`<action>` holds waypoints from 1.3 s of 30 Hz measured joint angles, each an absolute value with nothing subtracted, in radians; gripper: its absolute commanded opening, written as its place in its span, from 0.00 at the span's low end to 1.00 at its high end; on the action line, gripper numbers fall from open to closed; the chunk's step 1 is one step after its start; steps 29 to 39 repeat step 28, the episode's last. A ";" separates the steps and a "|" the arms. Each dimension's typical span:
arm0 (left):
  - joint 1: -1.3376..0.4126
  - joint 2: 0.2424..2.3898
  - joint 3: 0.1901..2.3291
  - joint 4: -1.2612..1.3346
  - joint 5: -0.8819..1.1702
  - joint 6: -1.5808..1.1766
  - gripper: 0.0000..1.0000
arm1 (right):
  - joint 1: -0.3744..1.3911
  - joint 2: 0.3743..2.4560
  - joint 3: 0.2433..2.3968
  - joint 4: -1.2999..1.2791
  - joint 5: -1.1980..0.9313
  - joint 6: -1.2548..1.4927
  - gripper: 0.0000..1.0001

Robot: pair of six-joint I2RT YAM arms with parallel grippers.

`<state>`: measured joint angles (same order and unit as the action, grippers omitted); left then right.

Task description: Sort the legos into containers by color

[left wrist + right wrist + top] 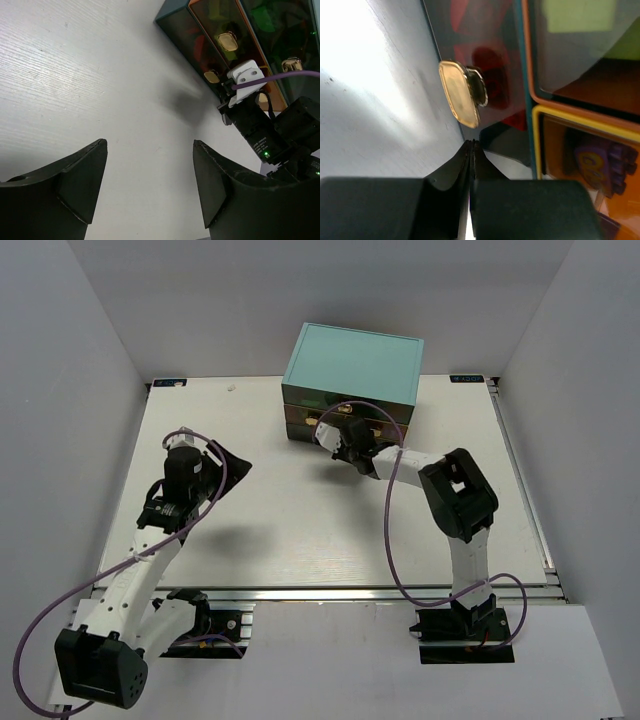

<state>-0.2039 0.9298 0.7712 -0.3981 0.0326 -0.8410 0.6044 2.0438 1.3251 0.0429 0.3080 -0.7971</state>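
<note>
The containers are see-through drawers with gold knobs in a dark cabinet with a teal top [352, 362]. Through the drawer fronts in the right wrist view I see red legos [487, 55], a yellow-green lego [577, 15] and a purple lego [600, 162]. My right gripper [471, 143] is shut on nothing, its tips just short of a drawer knob [460, 95]; from above it [337, 437] sits at the cabinet's front. My left gripper [150, 150] hangs open over bare table, well left of the cabinet [200, 45], holding nothing.
The cabinet stands at the table's far middle. The left gripper [226, 466] hovers over the table's left half. A purple cable loops from each arm. Grey walls enclose the table on three sides. No loose bricks show on the white tabletop [300, 530].
</note>
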 measured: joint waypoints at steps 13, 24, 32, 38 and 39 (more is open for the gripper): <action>-0.204 0.854 0.712 -0.369 0.072 -0.793 0.98 | 0.582 1.817 1.326 -0.274 -0.084 -0.717 0.41; -0.217 0.845 0.694 -0.241 0.196 -0.730 0.98 | 0.584 1.581 1.405 -0.350 -0.316 -0.382 0.89; -0.219 0.845 0.694 -0.215 0.226 -0.714 0.98 | 0.581 1.582 1.407 -0.349 -0.283 -0.281 0.89; -0.219 0.845 0.694 -0.215 0.226 -0.714 0.98 | 0.581 1.582 1.407 -0.349 -0.283 -0.281 0.89; -0.219 0.845 0.694 -0.215 0.226 -0.714 0.98 | 0.581 1.582 1.407 -0.349 -0.283 -0.281 0.89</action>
